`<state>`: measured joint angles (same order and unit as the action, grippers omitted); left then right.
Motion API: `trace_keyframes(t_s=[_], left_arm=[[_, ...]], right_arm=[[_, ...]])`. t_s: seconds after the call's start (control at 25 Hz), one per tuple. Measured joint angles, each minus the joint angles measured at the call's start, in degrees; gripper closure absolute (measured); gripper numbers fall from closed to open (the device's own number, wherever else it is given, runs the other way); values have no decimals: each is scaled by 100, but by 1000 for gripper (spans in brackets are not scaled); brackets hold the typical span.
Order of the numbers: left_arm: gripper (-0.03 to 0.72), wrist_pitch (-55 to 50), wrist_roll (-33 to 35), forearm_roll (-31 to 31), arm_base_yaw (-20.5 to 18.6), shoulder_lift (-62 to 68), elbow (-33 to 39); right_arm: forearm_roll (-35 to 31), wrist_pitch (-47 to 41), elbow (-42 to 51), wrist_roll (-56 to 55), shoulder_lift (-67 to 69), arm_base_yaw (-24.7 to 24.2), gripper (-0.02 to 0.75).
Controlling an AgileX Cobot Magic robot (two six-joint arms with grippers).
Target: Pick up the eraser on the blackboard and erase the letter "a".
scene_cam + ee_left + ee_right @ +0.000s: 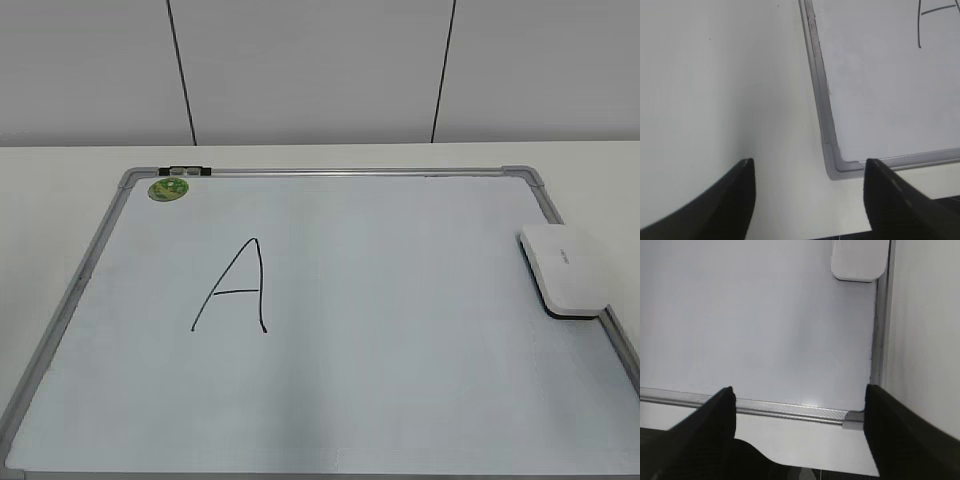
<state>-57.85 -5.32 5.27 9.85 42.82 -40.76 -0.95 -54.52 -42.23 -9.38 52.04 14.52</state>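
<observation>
Right now both tools are spread and empty, moving over the near corners of the blackboard (380,330). The right tool (799,410) is moving above the near right corner, and the eraser (859,260) is lying ahead of it, flat on the board, hugging the right frame. The left tool (809,187) is moving near the opposite corner. The only letter showing is a capital "A" (232,288) — no small one is visible. For a clean grasp, the right tool should be travelling forward, centring over the eraser — pinching across its narrow width.
</observation>
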Motion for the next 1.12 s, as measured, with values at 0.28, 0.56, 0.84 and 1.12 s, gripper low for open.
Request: trace_keyframes(t_s=[0.28, 0.56, 0.84, 1.12], left_arm=[[194, -341, -80, -83, 115, -1452, 781], [194, -471, -90, -73, 196, -2632, 1110], [194, -471, -55, -61, 196, -3317, 1120], [200, -471, -56, -61, 196, -3413, 1120]], right_arm=[[60, -503, 707, -8, -2559, 13, 149], [411, -1128, 1263, -8, -4331, 13, 149], [630, -1132, 1396, 130, -5079, 13, 150], [346, -1132, 1418, 728, -5088, 13, 150]])
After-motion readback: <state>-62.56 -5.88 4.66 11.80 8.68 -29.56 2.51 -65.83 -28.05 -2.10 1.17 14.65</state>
